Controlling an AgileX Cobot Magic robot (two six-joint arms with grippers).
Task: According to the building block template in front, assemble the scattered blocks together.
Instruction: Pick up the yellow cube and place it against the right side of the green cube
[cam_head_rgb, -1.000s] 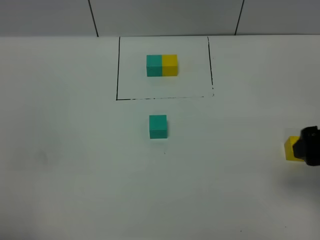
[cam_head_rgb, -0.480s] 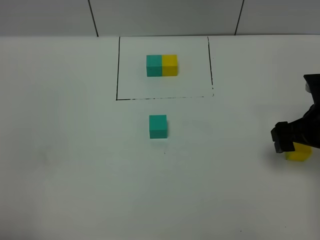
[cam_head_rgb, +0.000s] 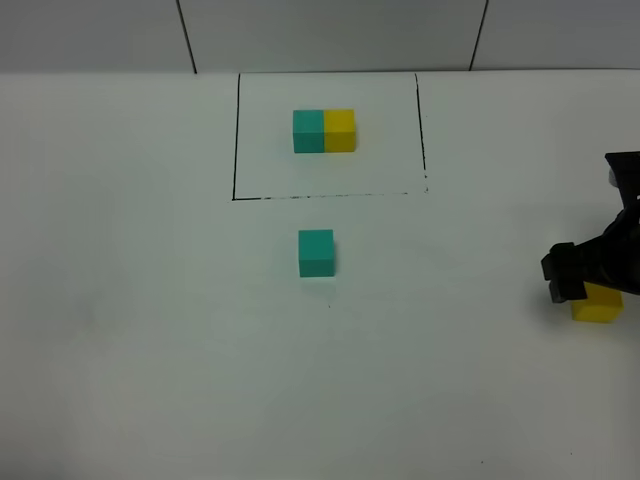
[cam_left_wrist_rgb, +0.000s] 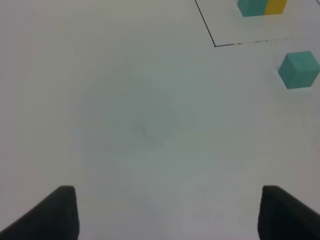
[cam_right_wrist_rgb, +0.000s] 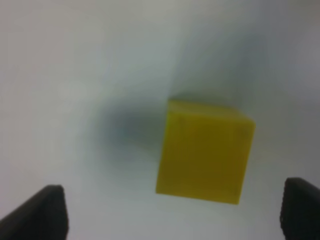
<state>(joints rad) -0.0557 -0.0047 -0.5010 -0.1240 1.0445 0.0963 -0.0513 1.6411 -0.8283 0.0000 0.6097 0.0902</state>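
Note:
The building block template (cam_head_rgb: 324, 131) is a teal and a yellow cube joined, standing inside a black drawn rectangle (cam_head_rgb: 235, 140) at the back; it also shows in the left wrist view (cam_left_wrist_rgb: 262, 6). The loose teal cube (cam_head_rgb: 316, 252) sits in front of the rectangle and shows in the left wrist view (cam_left_wrist_rgb: 299, 70). The loose yellow cube (cam_head_rgb: 597, 306) lies at the far right. My right gripper (cam_head_rgb: 585, 268) hovers over it, open, with the yellow cube (cam_right_wrist_rgb: 205, 157) between its spread fingertips (cam_right_wrist_rgb: 50, 212), apart from them. My left gripper (cam_left_wrist_rgb: 167, 212) is open and empty, far from the teal cube.
The white table (cam_head_rgb: 150, 330) runs back to a grey wall (cam_head_rgb: 330, 30) with dark seams. The yellow cube lies close to the right border of the exterior view.
My right gripper has come in from the right edge and now stands over the yellow cube. In the last half second it has hardly moved. The cubes have stayed put.

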